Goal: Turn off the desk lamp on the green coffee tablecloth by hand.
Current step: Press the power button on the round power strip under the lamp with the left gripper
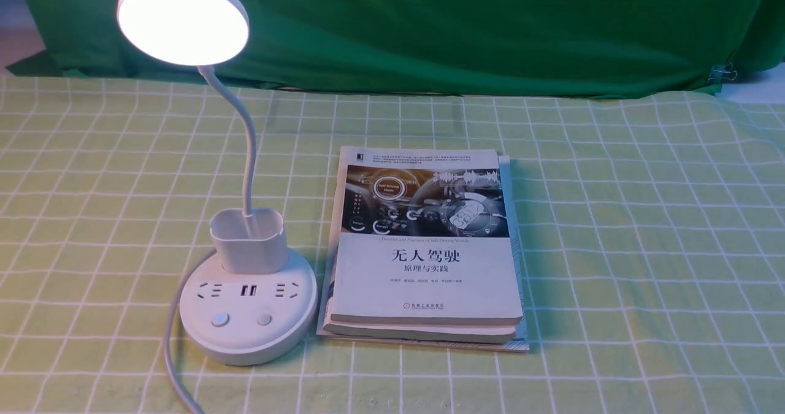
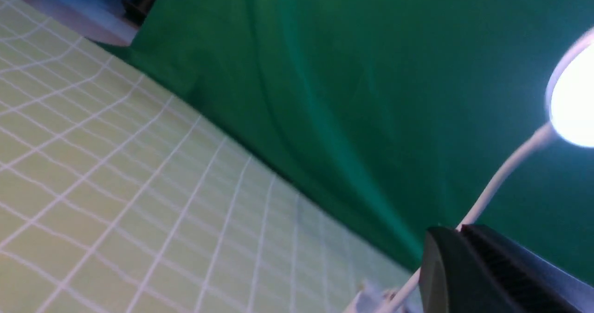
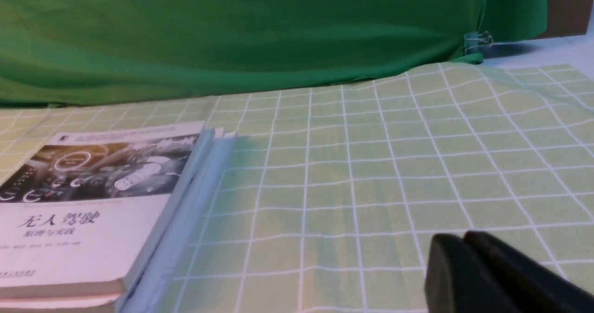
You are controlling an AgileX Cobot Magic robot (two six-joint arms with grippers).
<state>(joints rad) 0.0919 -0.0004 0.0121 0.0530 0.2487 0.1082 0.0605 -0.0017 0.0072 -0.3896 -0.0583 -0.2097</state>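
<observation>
In the front view we list one white desk lamp (image 1: 248, 322), lit, at left of frame, its round base on the green coffee tablecloth (image 1: 613, 248); stacked books (image 1: 429, 279) at centre; dark green backdrop cloth (image 1: 429, 34) across the top. We note the left gripper (image 2: 464, 271) and right gripper (image 3: 482, 276), each partly visible in its wrist view, and both closed.

Backdrop: dark green cloth (image 1: 429, 34), behind the books (image 1: 426, 242)
Clip: metal (image 1: 723, 72), beyond the books, to their right
Light: white, left of the books
</observation>
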